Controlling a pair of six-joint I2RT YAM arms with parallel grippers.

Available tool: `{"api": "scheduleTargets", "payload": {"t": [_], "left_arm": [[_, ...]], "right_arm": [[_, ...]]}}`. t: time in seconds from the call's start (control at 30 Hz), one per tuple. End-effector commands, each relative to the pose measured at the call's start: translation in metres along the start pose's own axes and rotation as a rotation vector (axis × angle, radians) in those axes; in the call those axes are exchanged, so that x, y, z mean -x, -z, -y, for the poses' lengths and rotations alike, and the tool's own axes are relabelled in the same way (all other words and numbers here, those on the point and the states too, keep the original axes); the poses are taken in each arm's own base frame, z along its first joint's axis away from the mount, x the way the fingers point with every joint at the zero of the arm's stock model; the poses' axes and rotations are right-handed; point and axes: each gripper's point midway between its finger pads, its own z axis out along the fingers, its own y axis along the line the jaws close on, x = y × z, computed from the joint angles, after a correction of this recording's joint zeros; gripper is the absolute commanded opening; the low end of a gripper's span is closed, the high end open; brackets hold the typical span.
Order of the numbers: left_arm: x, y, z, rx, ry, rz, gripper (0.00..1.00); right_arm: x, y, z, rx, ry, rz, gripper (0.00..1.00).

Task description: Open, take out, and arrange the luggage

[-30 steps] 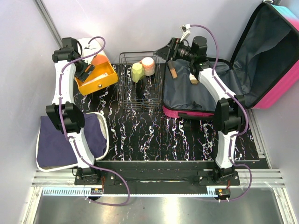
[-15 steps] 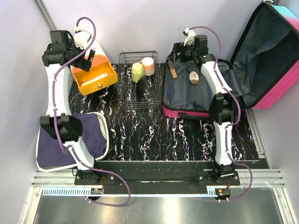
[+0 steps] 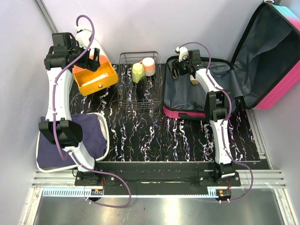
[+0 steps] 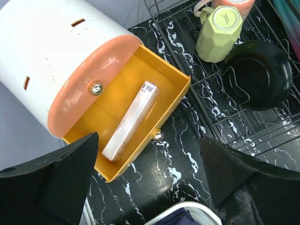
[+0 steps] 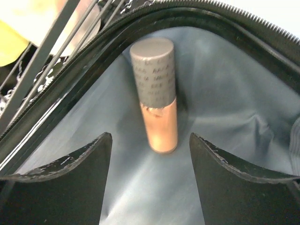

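Right gripper (image 5: 149,140), jaws wide, faces a grey-capped peach tube (image 5: 157,108) in the open pink hard-shell suitcase's (image 3: 185,101) corner; left gripper (image 4: 149,140), jaws equally wide.

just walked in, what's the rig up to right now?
The hot pink hard-shell suitcase lies open on the right. The right gripper hovers open over its grey lining, lined up on a small grey-capped copper bottle lying there, not yet gripped. The left gripper, also open, hangs above the pulled-out orange drawer of the white round box; the drawer holds a long pale stick.
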Motion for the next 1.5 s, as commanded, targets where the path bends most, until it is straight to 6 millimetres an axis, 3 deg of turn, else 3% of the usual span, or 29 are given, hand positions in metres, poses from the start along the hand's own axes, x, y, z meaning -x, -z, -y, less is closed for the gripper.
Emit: {"api": "scheduleTargets", "payload": {"t": [0.0, 0.03, 0.23, 0.33, 0.37, 0.47, 0.5, 0.53, 0.57, 0.6, 0.63, 0.67, 0.73, 0.77, 0.83, 0.87, 0.93, 0.97, 1.03, 1.07, 1.27, 1.47], "left_arm": [[0.01, 0.0, 0.003, -0.021, 0.038, 0.051, 0.93], [0.01, -0.001, 0.004, -0.024, 0.043, 0.05, 0.93], [0.008, -0.002, 0.005, -0.029, 0.056, 0.046, 0.93], [0.007, -0.003, 0.008, -0.043, 0.07, 0.046, 0.92], [0.007, -0.004, 0.01, -0.056, 0.074, 0.046, 0.92], [0.012, -0.004, 0.02, -0.111, 0.073, 0.069, 0.93], [0.015, -0.003, 0.022, -0.125, 0.061, 0.08, 0.93], [0.017, -0.003, 0.025, -0.138, 0.058, 0.088, 0.93], [0.023, -0.002, 0.031, -0.16, 0.045, 0.11, 0.93], [0.026, -0.003, 0.032, -0.166, 0.042, 0.12, 0.94], [0.03, -0.002, 0.035, -0.172, 0.041, 0.134, 0.94], [0.037, -0.003, 0.04, -0.196, 0.035, 0.16, 0.94], [0.047, -0.004, 0.049, -0.234, 0.075, 0.194, 0.95], [0.061, -0.003, 0.058, -0.283, 0.077, 0.248, 0.96], [0.071, -0.005, 0.072, -0.36, 0.166, 0.281, 0.97], [0.088, -0.002, 0.084, -0.422, 0.157, 0.35, 0.98], [0.094, -0.005, 0.099, -0.506, 0.272, 0.368, 0.98], [0.111, -0.002, 0.106, -0.549, 0.246, 0.445, 0.98], [0.112, -0.005, 0.12, -0.621, 0.336, 0.458, 0.98], [0.125, 0.0, 0.123, -0.648, 0.311, 0.523, 0.97], [0.137, 0.0, 0.175, -0.821, 0.364, 0.545, 0.96], [0.136, 0.003, 0.197, -0.889, 0.403, 0.556, 0.96]], "right_arm": [[0.027, -0.022, 0.012, -0.015, 0.108, 0.13, 0.74], [0.034, -0.024, 0.013, -0.017, 0.113, 0.155, 0.73], [0.026, -0.041, 0.019, -0.023, 0.107, 0.187, 0.68], [0.03, -0.043, 0.021, -0.035, 0.105, 0.206, 0.55], [0.032, -0.042, 0.021, -0.034, 0.099, 0.213, 0.45], [0.05, -0.029, 0.011, -0.003, 0.081, 0.244, 0.34], [0.071, -0.014, 0.007, 0.003, 0.076, 0.279, 0.28], [0.074, -0.009, 0.0, 0.032, 0.07, 0.286, 0.24], [0.097, 0.01, -0.006, 0.042, 0.076, 0.325, 0.2], [0.106, 0.019, -0.011, 0.059, 0.058, 0.341, 0.13], [0.11, 0.026, -0.019, 0.094, 0.053, 0.354, 0.11], [0.133, 0.048, -0.027, 0.109, 0.06, 0.395, 0.08], [0.143, 0.066, -0.043, 0.191, 0.02, 0.419, 0.01], [0.163, 0.089, -0.055, 0.218, 0.031, 0.457, 0.0], [0.176, 0.109, -0.082, 0.346, -0.006, 0.503, 0.0], [0.191, 0.129, -0.095, 0.388, -0.002, 0.536, 0.0], [0.198, 0.146, -0.126, 0.513, -0.024, 0.551, 0.0], [0.204, 0.157, -0.141, 0.559, -0.012, 0.563, 0.0], [0.209, 0.171, -0.171, 0.669, -0.006, 0.572, 0.0], [0.212, 0.179, -0.183, 0.704, 0.0, 0.579, 0.0], [0.218, 0.205, -0.244, 0.885, 0.002, 0.586, 0.0], [0.21, 0.211, -0.278, 0.977, 0.005, 0.557, 0.0]]}}
